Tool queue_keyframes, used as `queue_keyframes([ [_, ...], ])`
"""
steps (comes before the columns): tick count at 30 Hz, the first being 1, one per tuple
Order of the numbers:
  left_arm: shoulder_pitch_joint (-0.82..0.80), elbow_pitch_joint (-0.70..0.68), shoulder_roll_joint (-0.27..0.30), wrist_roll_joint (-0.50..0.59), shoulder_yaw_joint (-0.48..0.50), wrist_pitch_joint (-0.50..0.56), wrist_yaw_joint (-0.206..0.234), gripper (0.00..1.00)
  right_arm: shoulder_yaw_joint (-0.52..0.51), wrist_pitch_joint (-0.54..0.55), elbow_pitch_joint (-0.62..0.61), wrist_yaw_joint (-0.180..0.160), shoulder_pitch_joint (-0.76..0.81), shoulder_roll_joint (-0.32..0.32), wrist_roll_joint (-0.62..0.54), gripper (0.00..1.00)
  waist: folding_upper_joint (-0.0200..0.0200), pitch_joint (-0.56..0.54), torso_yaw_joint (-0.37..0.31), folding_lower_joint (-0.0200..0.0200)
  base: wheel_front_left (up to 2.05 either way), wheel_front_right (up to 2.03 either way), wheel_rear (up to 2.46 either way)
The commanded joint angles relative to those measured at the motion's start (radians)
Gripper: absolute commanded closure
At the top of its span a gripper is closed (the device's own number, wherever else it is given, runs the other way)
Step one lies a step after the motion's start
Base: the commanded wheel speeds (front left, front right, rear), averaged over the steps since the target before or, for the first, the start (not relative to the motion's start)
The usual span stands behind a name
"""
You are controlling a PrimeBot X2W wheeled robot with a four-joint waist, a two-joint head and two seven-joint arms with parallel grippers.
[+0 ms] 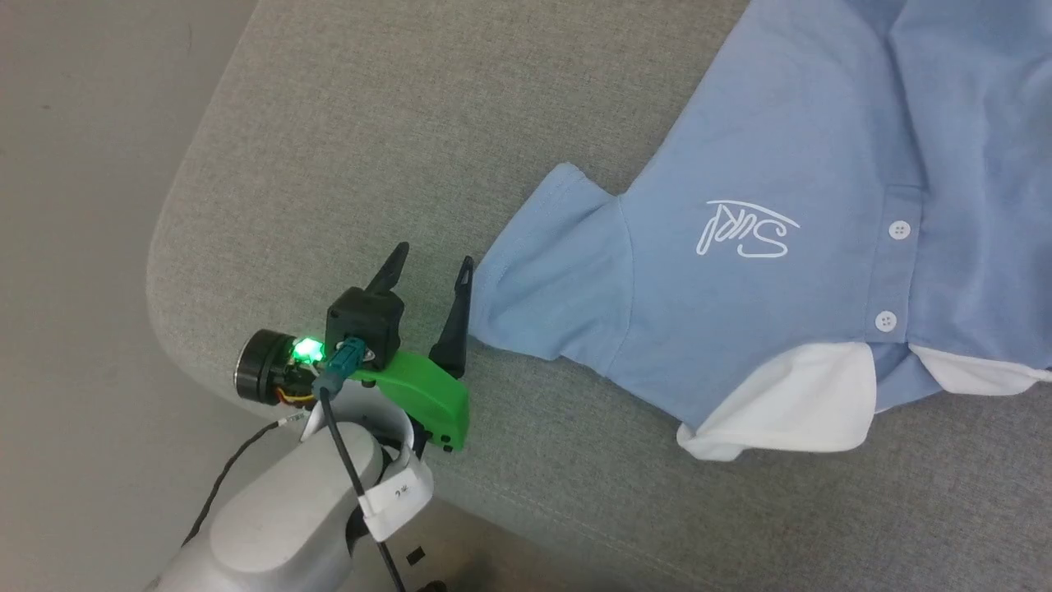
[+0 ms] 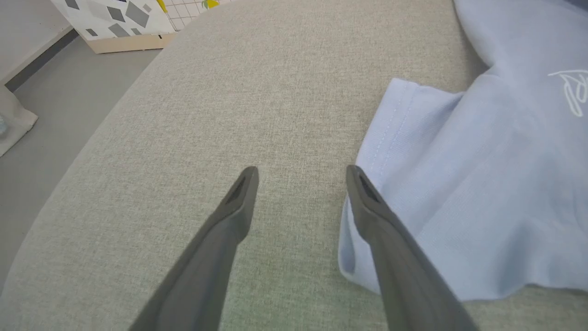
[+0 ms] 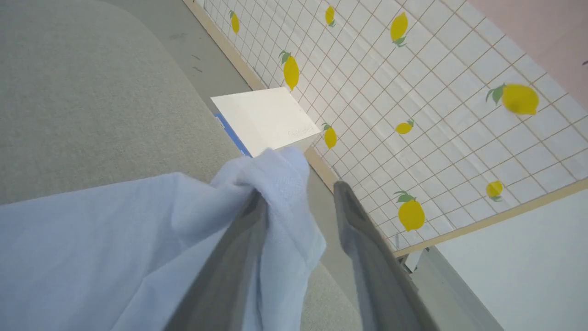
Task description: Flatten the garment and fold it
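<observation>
Left gripper (image 1: 436,254) jaws spread, nothing held; garment (image 1: 723,329) sleeve (image 1: 551,279) sits just right of its right finger, maybe touching, body extending further right.

Grey woven cushion surface (image 1: 345,148), rounded corner at left of head view. Bare grey floor (image 1: 74,247) along left edge. Right wrist view: white box (image 3: 264,117) upper centre, beside lemon-print grid wall (image 3: 413,92). Left wrist view: geometric-patterned panel (image 2: 115,18) upper left.

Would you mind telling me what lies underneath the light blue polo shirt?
The shirt lies on a grey fabric-covered surface, bare around its sleeve and white collar. Whatever is beneath the cloth itself is covered, so I cannot tell.
</observation>
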Motion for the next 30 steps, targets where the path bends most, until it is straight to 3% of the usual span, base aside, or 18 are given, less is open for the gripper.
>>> queue_keyframes([
  [1, -0.016, 0.005, -0.003, -0.002, 0.003, -0.006, -0.004, 0.00, 0.008, -0.006, 0.020, -0.002, 0.027, 0.006, 0.025, 0.00, 0.0000, -0.008, -0.007, -0.0001, 0.00, 0.00, 0.00],
  [8, -0.014, 0.016, 0.024, -0.013, 0.015, -0.001, -0.007, 0.00, 0.036, -0.057, 0.072, -0.002, 0.082, 0.028, 0.150, 0.00, 0.0000, -0.078, -0.067, -0.0001, 0.00, 0.00, 0.00],
  [17, 0.009, -0.004, 0.082, -0.045, 0.064, -0.004, 0.006, 0.00, -0.018, -0.211, 0.010, -0.002, 0.170, -0.002, 0.295, 0.00, 0.0000, -0.203, -0.173, -0.0001, 0.00, 0.00, 0.00],
  [25, 0.058, -0.041, 0.130, -0.072, 0.099, -0.008, 0.032, 0.00, -0.163, -0.345, -0.080, -0.002, 0.379, -0.035, 0.337, 0.00, 0.0000, -0.286, -0.258, -0.0001, 0.00, 0.00, 0.00],
  [30, 0.101, -0.063, 0.157, -0.091, 0.113, -0.007, 0.046, 0.00, -0.322, -0.400, -0.140, -0.002, 0.580, -0.015, 0.310, 0.00, 0.0000, -0.319, -0.301, -0.0001, 0.00, 0.00, 0.00],
])
